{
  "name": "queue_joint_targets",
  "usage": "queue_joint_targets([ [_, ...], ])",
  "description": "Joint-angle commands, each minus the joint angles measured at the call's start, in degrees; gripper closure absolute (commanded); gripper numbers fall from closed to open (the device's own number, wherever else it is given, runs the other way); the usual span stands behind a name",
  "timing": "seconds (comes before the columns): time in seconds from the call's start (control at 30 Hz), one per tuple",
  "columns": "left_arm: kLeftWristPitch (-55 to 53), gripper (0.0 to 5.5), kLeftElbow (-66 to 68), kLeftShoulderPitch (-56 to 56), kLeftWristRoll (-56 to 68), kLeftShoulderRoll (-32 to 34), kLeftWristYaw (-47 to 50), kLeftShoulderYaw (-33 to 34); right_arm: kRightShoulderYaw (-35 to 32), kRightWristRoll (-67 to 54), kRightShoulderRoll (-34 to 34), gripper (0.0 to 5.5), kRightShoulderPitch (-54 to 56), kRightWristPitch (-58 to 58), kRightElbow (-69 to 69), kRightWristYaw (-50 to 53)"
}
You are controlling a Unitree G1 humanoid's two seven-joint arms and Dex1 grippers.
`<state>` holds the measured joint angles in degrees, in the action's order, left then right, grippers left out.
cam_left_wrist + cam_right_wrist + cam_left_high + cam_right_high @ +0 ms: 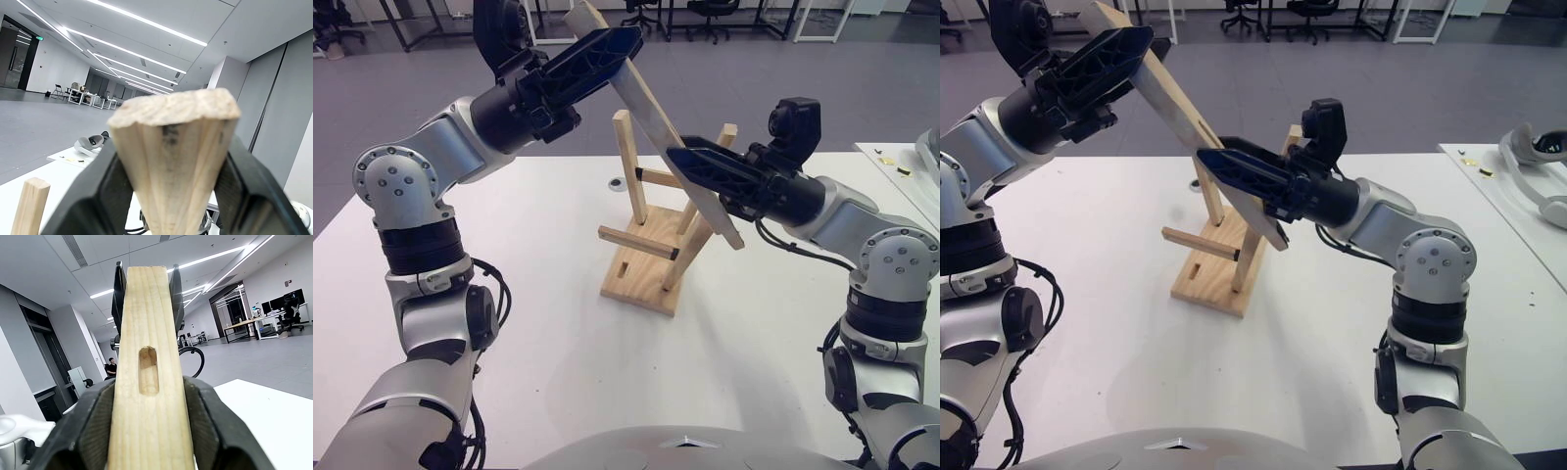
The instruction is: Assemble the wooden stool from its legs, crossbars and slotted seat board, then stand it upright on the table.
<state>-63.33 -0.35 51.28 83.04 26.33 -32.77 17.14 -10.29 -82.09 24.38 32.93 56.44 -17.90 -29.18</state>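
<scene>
I hold 1 long plank (651, 108) with both arms. My left gripper (625, 44) is clamped on its top end at the upper left of the frame, and my right gripper (690, 162) is closed around it lower down, near the centre. Its long axis slants from upper left down to lower right (a slot shows in its face in my right wrist view).

The half-built stool sits just below, mid-frame on the table (509, 294). The seat board (641, 279) lies flat, with legs (628, 162) standing up from it and 2 crossbars (636, 242) fitted. My right gripper is nearer to it. Those upright legs crowd the plank's lower end, and I cannot tell if they touch.
</scene>
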Motion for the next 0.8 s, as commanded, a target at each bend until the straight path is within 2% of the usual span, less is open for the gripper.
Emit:
queue_joint_targets([
  [0.03, 2.25, 3.45, 1.50, 1.30, -1.81, 0.89, 0.29, 1.16, -2.59, -3.17, 0.40, 2.96, 1.88, -0.93, 3.36, 4.20],
  [0.13, 4.94, 3.45, 4.69, 4.41, -2.96, 2.03, 0.64, 3.36, -4.38, -3.30, 1.23, 2.33, 3.21, -2.50, 4.51, 5.23],
  [0.3, 7.70, 3.45, 11.45, 9.85, -2.60, 7.62, 0.65, 10.15, -5.91, -2.99, 3.52, 1.44, 0.77, -2.87, 2.41, 5.63],
  [0.47, 10.66, 3.45, 14.35, 7.64, -6.96, 13.40, -0.85, 14.19, -2.50, 7.06, 11.85, 1.42, -9.25, -2.97, -12.74, -0.86],
  [0.63, 11.71, 3.45, 13.56, 4.11, -8.92, 14.20, -2.05, 15.50, 3.18, 21.58, 15.39, 1.42, -13.08, -7.68, -15.90, -3.11],
  [0.8, 11.10, 3.45, 11.73, 3.94, -7.34, 14.15, -0.94, 17.24, 4.38, 28.35, 17.06, 1.42, -13.85, -10.14, -14.88, -5.36],
])
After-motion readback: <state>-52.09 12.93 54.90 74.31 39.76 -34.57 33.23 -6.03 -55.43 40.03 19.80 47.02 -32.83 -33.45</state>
